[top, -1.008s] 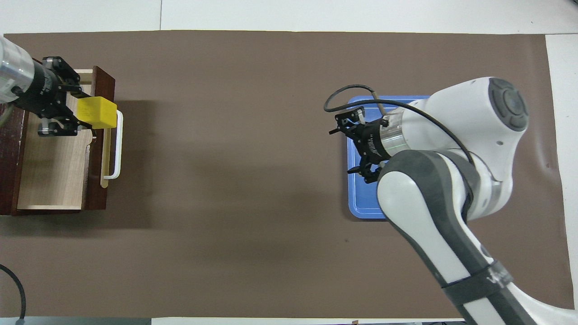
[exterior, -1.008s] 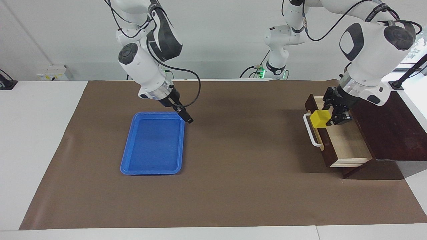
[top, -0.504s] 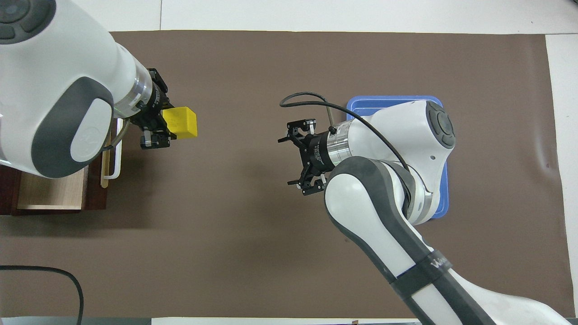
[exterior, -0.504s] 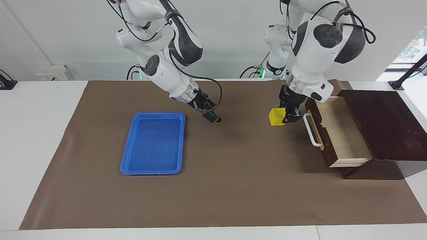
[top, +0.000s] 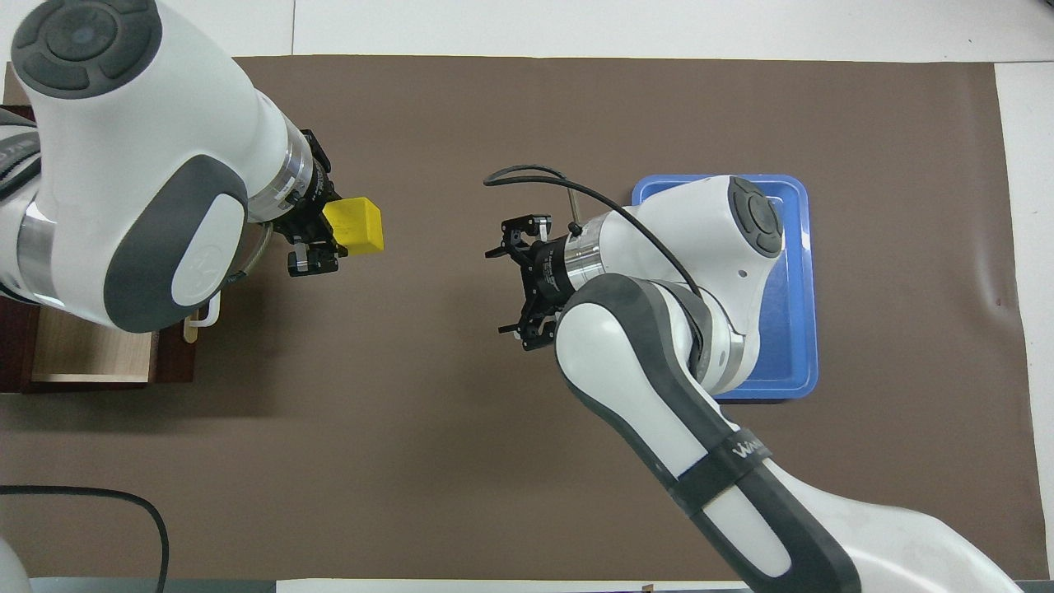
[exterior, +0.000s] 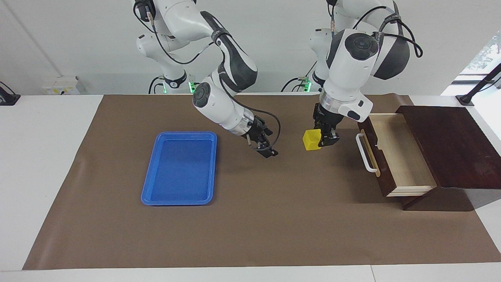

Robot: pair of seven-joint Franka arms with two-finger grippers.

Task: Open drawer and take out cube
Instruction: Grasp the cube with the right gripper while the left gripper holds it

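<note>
L gripper (exterior: 321, 140) clamped on cube (exterior: 312, 140), aloft over mat; drawer (exterior: 395, 152) stands open. R gripper (exterior: 266, 148) spread empty nearby; if handing over, keep cube level, approach slow, release only once R has it.

Overhead: left arm's white-and-grey body covers most of the dark brown wooden box's sliding drawer (top: 90, 356); only a strip of pale interior, a bit of dark front and the tip of the white bar handle (top: 207, 307) show at 8 o'clock. Box itself cut by the frame edge at 9 o'clock. Right arm hides part of the blue plastic tray (top: 792, 272) on the side toward 9 o'clock. Small yellow cube (top: 356, 225): face toward the left gripper (top: 317, 239) hidden by its fingers. Facing view: both arms' upper links cut off at 12 o'clock; right gripper (exterior: 267, 149) fingertips too small to read there.
</note>
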